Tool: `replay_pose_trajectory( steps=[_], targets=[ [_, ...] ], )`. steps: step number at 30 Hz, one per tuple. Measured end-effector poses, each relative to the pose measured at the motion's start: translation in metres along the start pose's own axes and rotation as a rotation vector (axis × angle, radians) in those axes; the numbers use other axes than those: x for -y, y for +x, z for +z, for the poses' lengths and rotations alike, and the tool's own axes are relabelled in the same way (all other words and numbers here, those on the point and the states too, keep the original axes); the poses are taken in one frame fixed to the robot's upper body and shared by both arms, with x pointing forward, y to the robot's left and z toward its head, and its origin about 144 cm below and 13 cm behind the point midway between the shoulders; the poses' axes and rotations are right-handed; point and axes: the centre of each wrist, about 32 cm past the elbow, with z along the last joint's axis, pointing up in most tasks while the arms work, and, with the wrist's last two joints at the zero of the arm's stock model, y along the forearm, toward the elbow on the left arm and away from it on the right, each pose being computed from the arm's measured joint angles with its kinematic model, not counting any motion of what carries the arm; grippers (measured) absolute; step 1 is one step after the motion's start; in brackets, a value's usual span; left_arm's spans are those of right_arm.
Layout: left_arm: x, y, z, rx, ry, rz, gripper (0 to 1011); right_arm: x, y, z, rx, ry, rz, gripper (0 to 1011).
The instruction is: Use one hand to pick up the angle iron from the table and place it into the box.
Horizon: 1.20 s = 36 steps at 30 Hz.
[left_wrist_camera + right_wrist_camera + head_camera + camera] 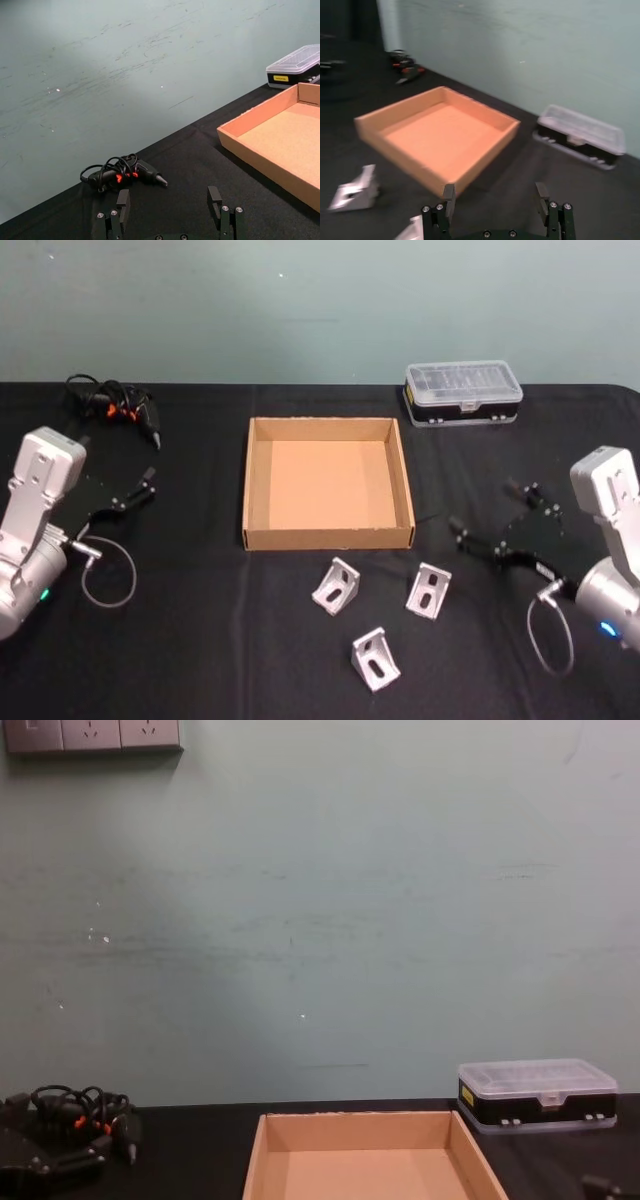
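Three L-shaped brackets of bright silver-grey metal, each with a slotted hole in its face, sat on the black desk (200, 640) just in front of the box (330, 536), none of them inside it. The left angle iron (337, 586) lay closest to the box's front wall, its slot slanting toward the box. The right angle iron (429, 591) sat just beside it with a gap between, its slot running more nearly straight away from the robot. The nearest angle iron (376, 657) lay closer to the robot, between the other two, its slotted face turned toward the robot.

And the box itself: shallow, square-cornered tan cardboard with low walls, open on top, its floor bare. Behind its far right corner stood a plastic case (463, 393) with a clear ribbed lid over a black base. Far left, a black glue gun (118, 405) with orange marks lay tangled in its cord.

Over on the right, the right tool (487, 508) was held low at the desk's right side, black fingers spread wide and holding nothing, aimed inward toward the box's front corner, on a silver-grey arm with a loop of cable. The left tool (135, 492) mirrored it on the left side, well apart from the brackets, likewise spread and unloaded.
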Motion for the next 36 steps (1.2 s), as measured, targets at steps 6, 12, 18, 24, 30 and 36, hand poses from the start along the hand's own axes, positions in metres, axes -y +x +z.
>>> replay_pose_trajectory(
  steps=[6,12,18,24,30,36],
  targets=[
    [0.0,0.0,0.0,0.0,0.0,0.0,1011,0.013,-0.005,0.01,-0.035,-0.052,0.105,1002],
    [0.0,0.0,0.0,0.0,0.0,0.0,1011,0.014,-0.008,0.015,-0.044,-0.144,0.188,1000],
    [0.0,0.0,0.0,0.0,0.0,0.0,1011,0.004,-0.009,0.011,-0.058,-0.22,0.209,1000],
    [0.0,0.0,0.0,0.0,0.0,0.0,1011,-0.006,-0.01,0.01,-0.063,-0.238,0.201,1000],
    [0.0,0.0,0.0,0.0,0.0,0.0,1011,-0.014,-0.012,0.011,-0.054,-0.249,0.195,1000],
    [0.0,0.0,0.0,0.0,0.0,0.0,1011,-0.016,-0.014,0.011,-0.051,-0.256,0.199,1000]
  ],
)
